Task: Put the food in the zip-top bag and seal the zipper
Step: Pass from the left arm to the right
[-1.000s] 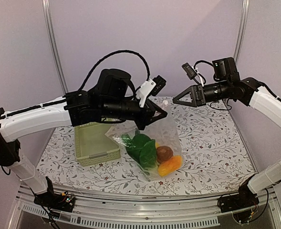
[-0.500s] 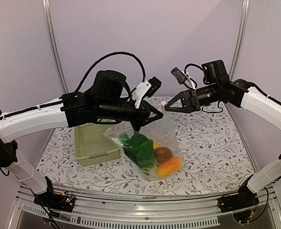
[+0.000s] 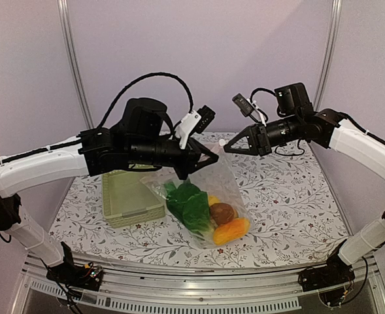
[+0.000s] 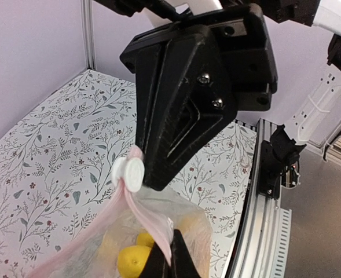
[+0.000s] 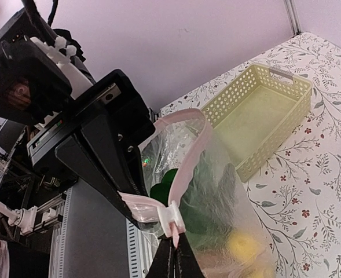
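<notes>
One clear bag (image 3: pixel 228 178) sits mid tabletop (image 3: pixel 290 203), right of one green basket (image 3: pixel 130 196). Inside are green pieces (image 3: pixel 191 204), one brown piece (image 3: pixel 223 212) and one orange piece (image 3: pixel 231 229). The left fingers (image 4: pixel 171 263) and right fingers (image 5: pixel 171 258) each pinch tight on its pink zipper (image 4: pixel 150 223).

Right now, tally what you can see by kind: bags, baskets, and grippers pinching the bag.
zip-top bag: 1
basket: 1
grippers pinching the bag's mouth edge: 2 (left gripper, right gripper)
Total: 4
</notes>
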`<action>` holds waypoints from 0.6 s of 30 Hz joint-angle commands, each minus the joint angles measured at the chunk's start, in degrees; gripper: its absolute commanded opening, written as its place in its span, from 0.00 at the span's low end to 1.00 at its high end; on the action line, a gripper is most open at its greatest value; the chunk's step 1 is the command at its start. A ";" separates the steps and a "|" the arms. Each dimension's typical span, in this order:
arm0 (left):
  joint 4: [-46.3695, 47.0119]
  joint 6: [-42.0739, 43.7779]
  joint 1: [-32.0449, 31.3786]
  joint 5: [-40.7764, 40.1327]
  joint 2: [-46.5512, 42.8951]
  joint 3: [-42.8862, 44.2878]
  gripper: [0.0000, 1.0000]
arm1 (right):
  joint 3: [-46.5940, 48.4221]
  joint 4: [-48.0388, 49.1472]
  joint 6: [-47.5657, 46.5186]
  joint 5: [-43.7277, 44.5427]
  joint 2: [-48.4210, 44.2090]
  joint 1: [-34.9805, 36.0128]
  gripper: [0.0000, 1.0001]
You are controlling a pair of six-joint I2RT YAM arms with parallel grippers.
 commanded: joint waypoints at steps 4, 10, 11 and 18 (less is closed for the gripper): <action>-0.15 -0.18 1.06 -2.34 -1.59 -1.55 0.05 | 3.55 -4.09 -1.26 7.03 -0.92 0.42 0.00; -5.40 1.67 1.74 -11.07 -2.28 1.06 0.13 | 6.03 -8.41 -3.60 11.51 -3.43 0.60 0.00; -5.81 2.24 1.90 -12.38 -2.68 1.08 0.13 | 6.37 -9.02 -4.05 11.90 -3.91 0.60 0.00; -7.16 5.18 2.76 -17.87 -4.51 1.50 0.15 | 9.11 -13.93 -7.61 15.42 -5.47 0.60 0.00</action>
